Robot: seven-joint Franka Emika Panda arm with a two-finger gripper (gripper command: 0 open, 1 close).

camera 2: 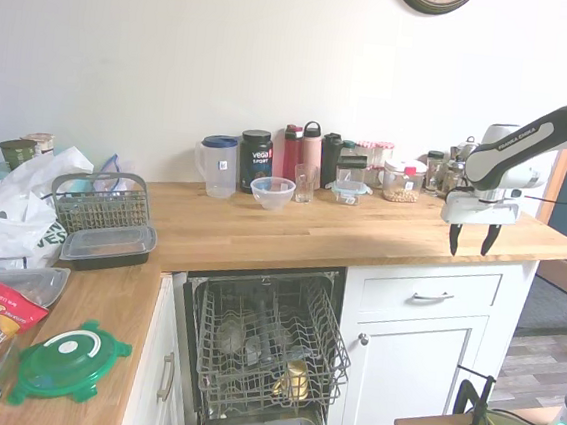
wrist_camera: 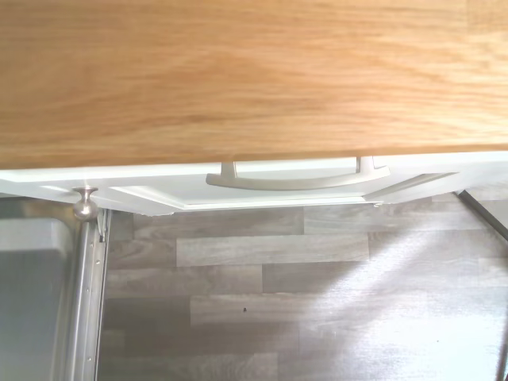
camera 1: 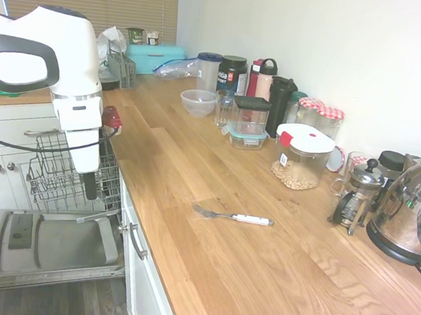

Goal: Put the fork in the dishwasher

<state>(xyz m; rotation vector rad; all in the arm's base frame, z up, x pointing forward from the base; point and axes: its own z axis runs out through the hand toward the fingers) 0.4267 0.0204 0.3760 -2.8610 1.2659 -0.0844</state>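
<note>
The fork [camera 1: 233, 217], with silver tines and a white handle, lies flat on the wooden counter [camera 1: 216, 180] near its front edge, tines pointing left. My gripper [camera 2: 469, 243] hangs open and empty over the counter's front edge, fingers pointing down; the fork cannot be made out in the second exterior view. The dishwasher stands open, its wire rack [camera 2: 266, 346] pulled out and holding a few items, its grey inner door [camera 1: 50, 243] folded down. The wrist view looks down on the counter edge, a silver drawer handle [wrist_camera: 298, 178] and the floor.
Jars, bottles, a clear bowl [camera 1: 198, 102], a French press [camera 1: 357, 194] and a kettle [camera 1: 410, 213] line the counter's back. A cutlery basket [camera 2: 98, 205] and containers sit on the left counter. White drawer cabinets [camera 2: 423, 326] flank the dishwasher.
</note>
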